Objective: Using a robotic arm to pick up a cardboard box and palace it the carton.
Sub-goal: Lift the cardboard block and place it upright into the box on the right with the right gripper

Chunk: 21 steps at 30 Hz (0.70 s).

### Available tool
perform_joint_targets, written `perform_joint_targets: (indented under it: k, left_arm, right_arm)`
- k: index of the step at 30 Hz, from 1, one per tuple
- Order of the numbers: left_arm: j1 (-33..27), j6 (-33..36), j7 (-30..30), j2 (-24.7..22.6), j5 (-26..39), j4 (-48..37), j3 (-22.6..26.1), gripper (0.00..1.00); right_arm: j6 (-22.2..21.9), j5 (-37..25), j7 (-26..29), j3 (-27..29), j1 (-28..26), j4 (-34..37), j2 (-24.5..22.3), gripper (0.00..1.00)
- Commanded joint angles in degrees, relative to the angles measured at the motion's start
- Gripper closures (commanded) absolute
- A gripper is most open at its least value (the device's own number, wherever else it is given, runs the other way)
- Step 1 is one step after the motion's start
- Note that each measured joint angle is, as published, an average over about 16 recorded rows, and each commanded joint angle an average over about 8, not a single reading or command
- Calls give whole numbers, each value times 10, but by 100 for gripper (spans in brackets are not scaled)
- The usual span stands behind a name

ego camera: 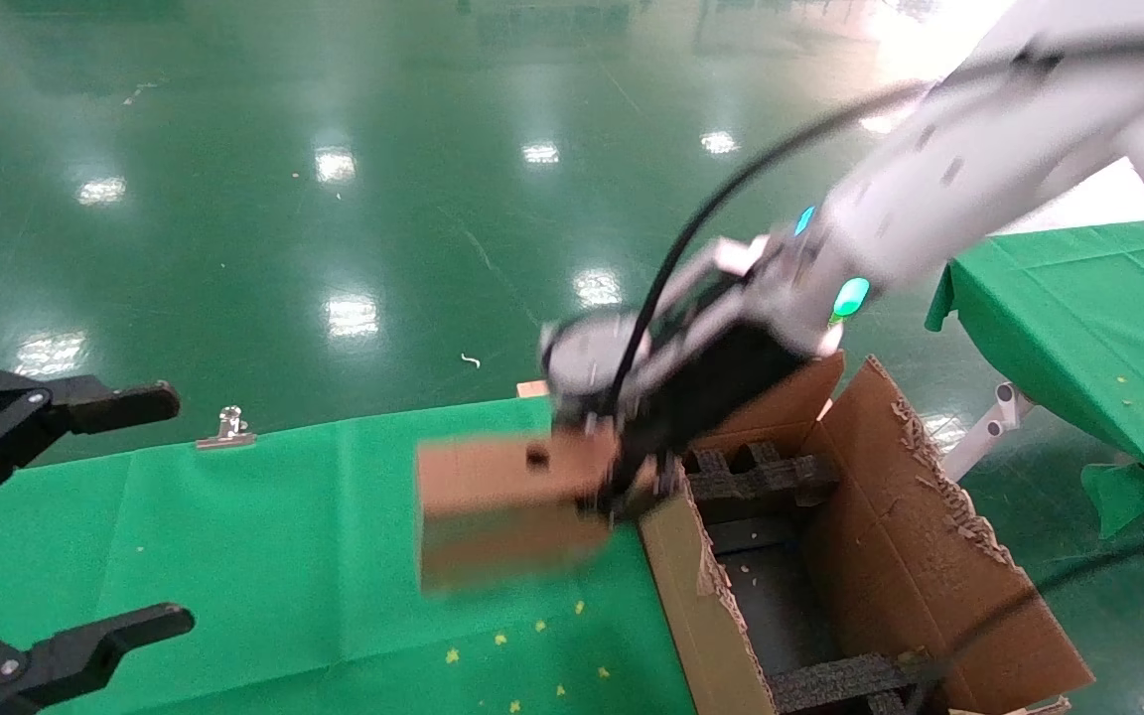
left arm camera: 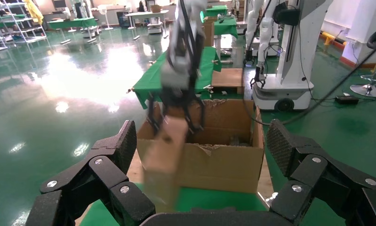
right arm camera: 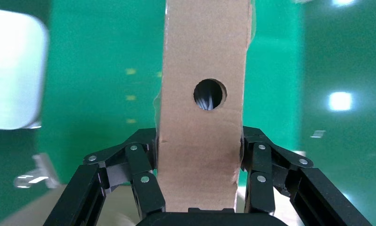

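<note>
Head view: white-jointed robotic arm [ego camera: 969, 169] with green-lit wrist ring comes in from upper right of the frame, its black multi-link right end effector [ego camera: 612, 487] clenched on one end of the small oblong brown cardboard box [ego camera: 507, 511] with a round punched hole. Box hangs in the air at frame centre, above the green-clothed worktop [ego camera: 264, 556], just left of the large brown corrugated carton [ego camera: 920, 556] with ragged flap edges; black foam inserts [ego camera: 761, 477] show inside the carton at lower right. Box is outside the carton, beside its left wall. Right wrist view: both black fingers [right arm camera: 139, 174] press the box's two sides, hole face toward the camera. Left end effector [ego camera: 46, 516], all black, parked at lower left of the head frame, fingers spread wide, holding nothing. Left wrist view: box [left arm camera: 162, 155] seen in front of the carton [left arm camera: 223, 160], lifted off the cloth. Metal clip [ego camera: 226, 429] on the worktop's far edge.
</note>
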<state>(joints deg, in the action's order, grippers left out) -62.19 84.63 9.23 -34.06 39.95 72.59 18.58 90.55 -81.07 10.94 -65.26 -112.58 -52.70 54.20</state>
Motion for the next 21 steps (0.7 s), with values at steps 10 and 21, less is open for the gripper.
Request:
perform_joint_targets:
  k: [10, 21]
  left_arm:
    - [0, 0, 0, 0, 0, 0, 0, 0]
    - [0, 0, 0, 0, 0, 0, 0, 0]
  right_arm:
    - [7, 46, -54, -44, -133, 81, -7, 100]
    - [10, 66, -55, -152, -202, 80, -105, 100]
